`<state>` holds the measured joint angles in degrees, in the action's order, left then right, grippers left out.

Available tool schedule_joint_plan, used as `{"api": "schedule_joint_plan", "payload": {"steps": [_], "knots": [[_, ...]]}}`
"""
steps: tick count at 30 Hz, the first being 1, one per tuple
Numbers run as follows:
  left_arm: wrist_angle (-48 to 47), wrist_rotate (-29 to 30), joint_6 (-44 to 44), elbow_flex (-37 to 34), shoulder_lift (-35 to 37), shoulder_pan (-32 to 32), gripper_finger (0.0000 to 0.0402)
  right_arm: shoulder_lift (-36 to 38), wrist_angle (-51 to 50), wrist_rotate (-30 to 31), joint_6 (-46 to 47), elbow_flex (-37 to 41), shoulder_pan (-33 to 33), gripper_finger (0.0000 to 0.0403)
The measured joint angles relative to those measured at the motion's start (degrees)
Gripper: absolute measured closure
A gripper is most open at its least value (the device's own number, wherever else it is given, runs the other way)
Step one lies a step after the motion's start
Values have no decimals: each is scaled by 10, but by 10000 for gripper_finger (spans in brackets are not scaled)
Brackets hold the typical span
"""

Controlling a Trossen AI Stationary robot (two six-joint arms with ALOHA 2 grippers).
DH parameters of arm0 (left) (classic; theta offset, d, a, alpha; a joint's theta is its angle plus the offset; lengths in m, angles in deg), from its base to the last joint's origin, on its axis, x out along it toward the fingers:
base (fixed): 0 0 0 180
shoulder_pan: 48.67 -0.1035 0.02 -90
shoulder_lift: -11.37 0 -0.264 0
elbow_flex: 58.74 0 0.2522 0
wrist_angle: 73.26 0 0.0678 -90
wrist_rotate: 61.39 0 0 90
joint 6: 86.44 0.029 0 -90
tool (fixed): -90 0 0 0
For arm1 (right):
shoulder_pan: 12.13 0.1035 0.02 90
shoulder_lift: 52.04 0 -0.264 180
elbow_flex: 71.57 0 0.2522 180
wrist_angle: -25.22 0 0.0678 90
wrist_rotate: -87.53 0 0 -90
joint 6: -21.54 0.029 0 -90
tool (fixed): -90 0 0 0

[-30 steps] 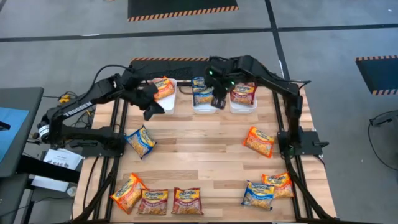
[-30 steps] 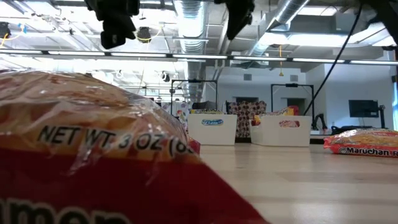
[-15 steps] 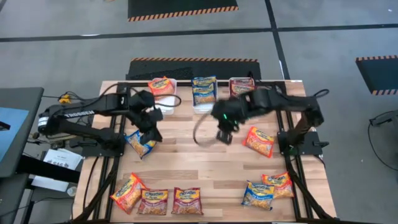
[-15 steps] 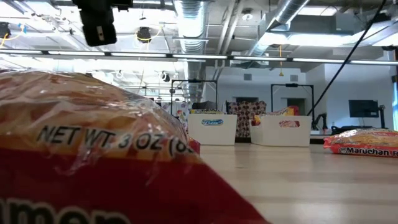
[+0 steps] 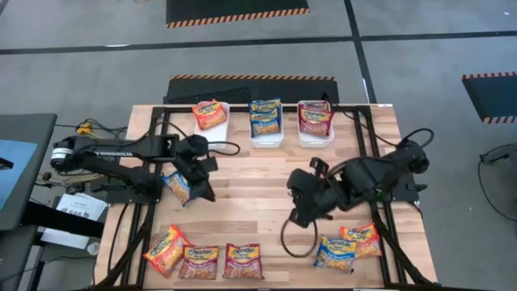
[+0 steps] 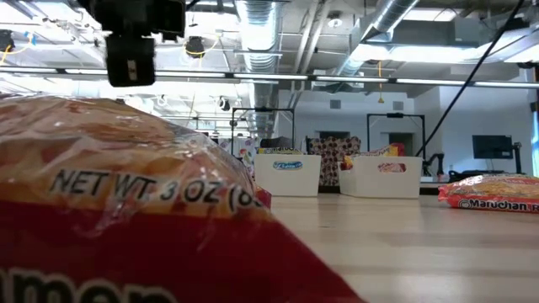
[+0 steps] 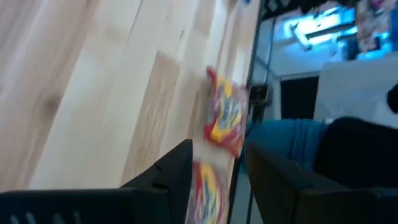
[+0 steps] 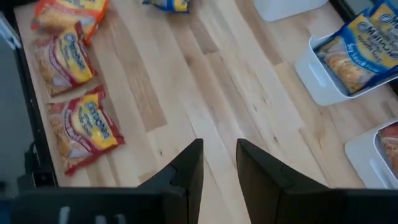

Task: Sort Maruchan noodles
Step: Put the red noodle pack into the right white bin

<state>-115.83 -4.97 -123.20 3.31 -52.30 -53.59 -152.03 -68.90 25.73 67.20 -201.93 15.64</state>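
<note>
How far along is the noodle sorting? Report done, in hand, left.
Done: the three white plastic bins hold orange, blue-and-yellow and dark red packets. In hand: nothing; the left gripper is open beside a blue-and-yellow plastic ramen packet, the right gripper open mid-table. Left: that packet and at least five loose packets along the near edge.

Two dark jointed arms, white lettering on left arm [image 5: 105, 150], looped black cables
</note>
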Motion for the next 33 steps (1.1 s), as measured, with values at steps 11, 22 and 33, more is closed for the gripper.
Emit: {"api": "schedule_joint_plan", "payload": {"steps": [11,22,33], "knots": [[166,41,-39,-19,-110,107,265,-6,-27,65,73,0,57,282],[314,42,-88,-19,-239,166,265,-6,-43,62,75,0,64,282],[403,39,-117,-19,-322,202,265,-6,-41,48,74,0,67,282]]}}
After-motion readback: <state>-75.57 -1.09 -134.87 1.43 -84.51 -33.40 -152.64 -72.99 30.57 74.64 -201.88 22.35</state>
